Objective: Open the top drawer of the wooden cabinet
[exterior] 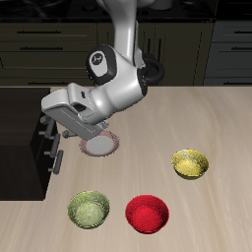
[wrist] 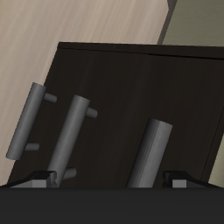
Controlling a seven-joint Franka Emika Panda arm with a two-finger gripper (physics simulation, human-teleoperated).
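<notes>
Gripper [exterior: 51,135] of the white Franka arm sat low at the face of the near-black, boxy wooden cabinet [exterior: 20,118], at about nine o'clock in the exterior view. Its fingers were lost against the dark cabinet front there, and in the wrist view only the two dark finger bases [wrist: 35,180] showed, set well apart; I could not tell how far open the gripper was, or whether it touched anything.

The wrist view faced a very dark brown flat drawer front [wrist: 131,87] at close range, with three short grey metal bar handles crossing it: one [wrist: 26,122], a second [wrist: 68,136] just beside it, and a third [wrist: 150,153] apart from those. I could not tell which of them belonged to the top drawer. In the exterior view three grey handles [exterior: 53,156] showed on the cabinet's front just below the gripper. The cabinet stood at the edge of the light wooden desk [exterior: 197,118].

On the desk, a white plate with a reddish rim [exterior: 100,146] lay under the arm, partly hidden, near the centre. A yellow bowl [exterior: 190,163] sat at four o'clock, a red bowl [exterior: 147,212] at six o'clock, and a green bowl [exterior: 88,209] at seven o'clock, just beside the red one.
</notes>
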